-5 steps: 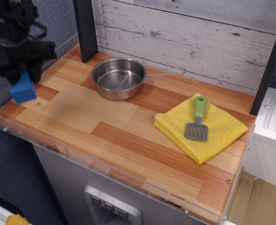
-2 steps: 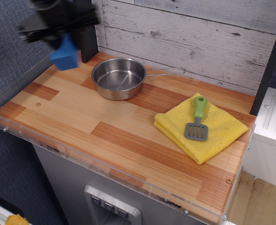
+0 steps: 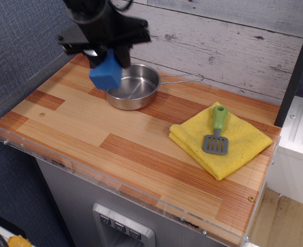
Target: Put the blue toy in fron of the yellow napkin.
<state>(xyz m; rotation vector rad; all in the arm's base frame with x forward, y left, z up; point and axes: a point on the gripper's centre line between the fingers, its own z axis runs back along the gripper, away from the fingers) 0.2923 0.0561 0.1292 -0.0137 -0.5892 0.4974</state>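
My gripper is shut on the blue toy, a matte blue block, and holds it in the air above the left rim of the steel pan. The yellow napkin lies folded on the right side of the wooden counter, well to the right of my gripper. A grey spatula with a green handle lies on top of the napkin.
A steel pan with a wire handle stands at the back middle of the wooden counter. A clear plastic lip runs along the front and left edges. A dark post stands behind my arm, with a plank wall at the back.
My gripper has carried the blue toy from the far left edge, up and to the right, to above the pan's left rim. The napkin, spatula and pan have not moved.
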